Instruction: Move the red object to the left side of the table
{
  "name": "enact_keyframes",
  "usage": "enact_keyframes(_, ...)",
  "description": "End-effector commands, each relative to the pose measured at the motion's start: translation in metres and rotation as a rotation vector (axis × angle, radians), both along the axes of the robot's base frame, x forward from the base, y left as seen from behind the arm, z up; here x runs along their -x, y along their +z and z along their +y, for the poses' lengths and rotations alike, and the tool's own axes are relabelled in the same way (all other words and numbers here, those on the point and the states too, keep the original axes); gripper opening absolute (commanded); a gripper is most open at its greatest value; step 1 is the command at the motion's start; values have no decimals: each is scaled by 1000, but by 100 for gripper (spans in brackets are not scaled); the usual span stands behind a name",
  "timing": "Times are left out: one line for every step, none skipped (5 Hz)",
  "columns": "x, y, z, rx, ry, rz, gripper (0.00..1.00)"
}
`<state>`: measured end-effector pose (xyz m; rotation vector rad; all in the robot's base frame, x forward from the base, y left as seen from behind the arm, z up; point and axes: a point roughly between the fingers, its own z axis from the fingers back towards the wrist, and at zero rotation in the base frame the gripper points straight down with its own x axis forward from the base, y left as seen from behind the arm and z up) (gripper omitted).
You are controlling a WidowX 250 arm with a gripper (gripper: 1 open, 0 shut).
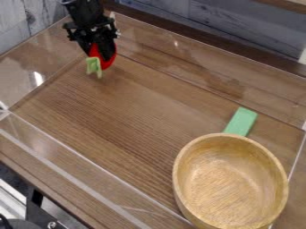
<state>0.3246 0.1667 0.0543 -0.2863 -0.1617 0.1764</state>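
The red object [106, 60], a small rounded toy fruit with a light green leafy end pointing down-left, is at the far left of the table [143, 116], close to the back wall. My gripper [102, 54] comes down on it from above. Its black fingers stand on either side of the red body and are shut on it. The fingers hide the fruit's upper part. I cannot tell whether the fruit rests on the wood or hangs just above it.
A large wooden bowl [180, 170] fills the near right corner. A flat light green block [242, 122] lies just behind it. Low clear acrylic walls [203, 43] edge the tabletop, one of them just behind the gripper.
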Motion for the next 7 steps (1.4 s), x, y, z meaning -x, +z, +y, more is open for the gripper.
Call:
enact_keyframes(-5, 20, 22, -38, -12, -57, 0)
enact_keyframes(-9, 18, 27, -25, -62, -52, 100)
enact_keyframes(-12, 20, 30, -3, -101, -44, 100)
enact_keyframes(-13, 9, 30, -6, -81, -44, 100)
enact_keyframes(-15, -1, 29, -8, -59, -47, 100)
enact_keyframes(-17, 10, 20, -12, -55, -50, 100)
enact_keyframes(-19, 20, 12, -15, -47, -51, 100)
